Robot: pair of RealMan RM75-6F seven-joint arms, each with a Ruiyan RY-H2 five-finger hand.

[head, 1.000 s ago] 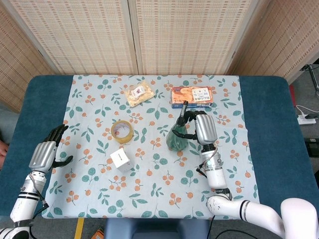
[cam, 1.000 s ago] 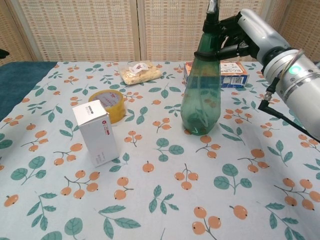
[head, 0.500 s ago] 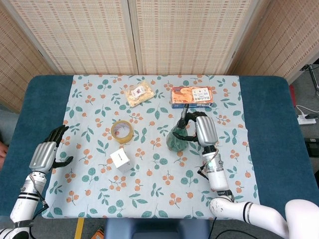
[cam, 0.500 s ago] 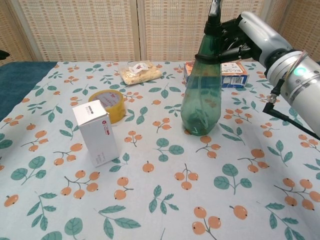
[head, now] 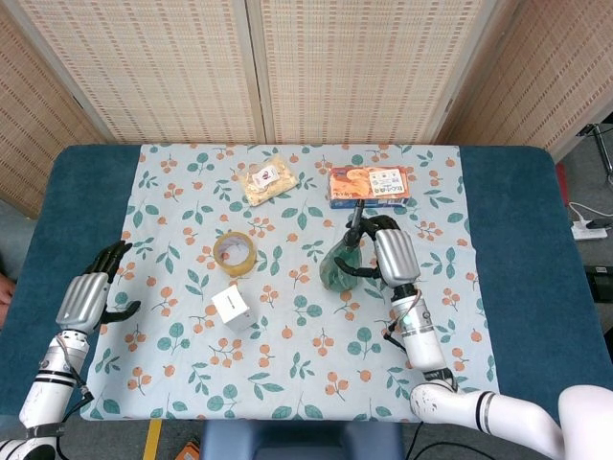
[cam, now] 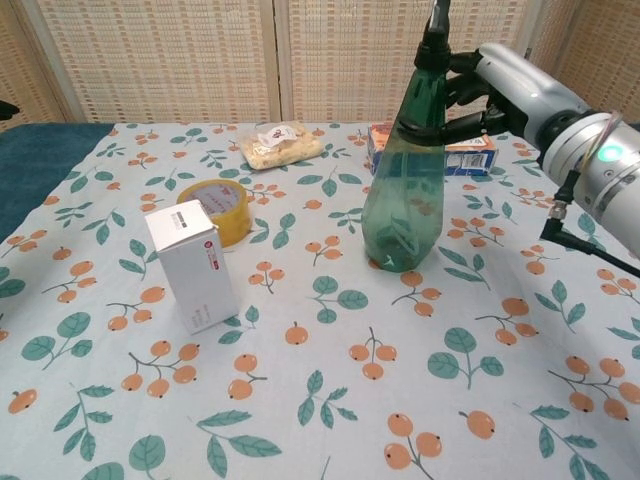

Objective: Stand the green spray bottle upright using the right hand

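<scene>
Head view: desk (head: 517, 220) w/ floral cloth (head: 192, 364). Bottle (head: 341, 261) sits right of centre on the cloth, just in front of the biscuit box (head: 369, 184); seen from above, its tilt cannot be judged. Right hand (head: 388, 251) is at the bottle's right side, dark fingers opening round the upper part. Left hand (head: 91, 292) rests at the cloth's left edge, well apart from everything, fingers apart & holding nothing; this hand shows in head view only.

Chest view: bottle (cam: 403, 195) stands base-down on the cloth, neck leaning slightly right; green, see-through body, dark nozzle reaching the top edge of frame. Right hand (cam: 490, 90) is at the neck from the right, fingers (cam: 450, 95) loosening round it.

Other items, both views: tape roll (cam: 214, 210) left of the bottle; white box (cam: 192, 264) upright, just in front of the tape, not clearly touching; snack bag (cam: 280, 144) at the far side, left of the biscuit box (cam: 465, 150), which here is partly hidden behind bottle & hand.
</scene>
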